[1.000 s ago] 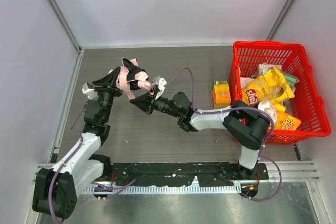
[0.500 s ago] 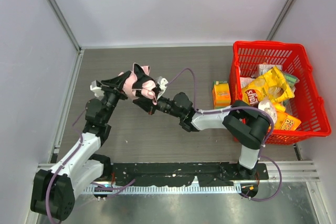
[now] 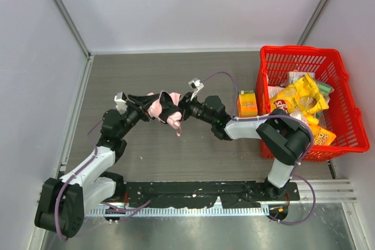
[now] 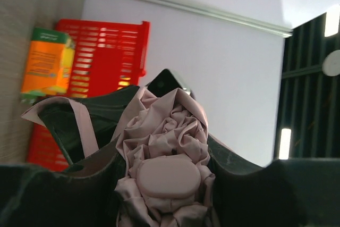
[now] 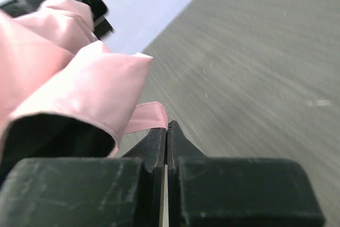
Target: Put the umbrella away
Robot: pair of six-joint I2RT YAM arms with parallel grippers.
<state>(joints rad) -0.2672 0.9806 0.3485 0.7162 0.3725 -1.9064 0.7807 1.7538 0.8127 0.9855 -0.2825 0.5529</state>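
Note:
The umbrella (image 3: 159, 107) is a crumpled pale pink bundle held above the table between the two arms. My left gripper (image 3: 147, 105) is shut on it from the left. In the left wrist view the folded fabric and its oval pink cap (image 4: 169, 176) fill the space between the left gripper's (image 4: 167, 184) dark fingers (image 4: 239, 179). My right gripper (image 3: 180, 109) meets the bundle from the right. In the right wrist view the right gripper (image 5: 168, 128) has its jaws pressed together on the end of the narrow pink strap (image 5: 144, 117), with the umbrella fabric (image 5: 69, 78) at upper left. A pink loop (image 3: 177, 126) hangs below.
A red basket (image 3: 293, 50) stands at the right and holds a yellow chip bag (image 3: 299, 100) and other packets. An orange carton (image 3: 247, 105) stands against its left side. Both also show in the left wrist view: the basket (image 4: 106, 46) and the carton (image 4: 45, 65). Grey walls close the sides and back.
Both grippers have carried the umbrella to the right, toward the basket. The bundle has tightened, and a pink loop now hangs below it.

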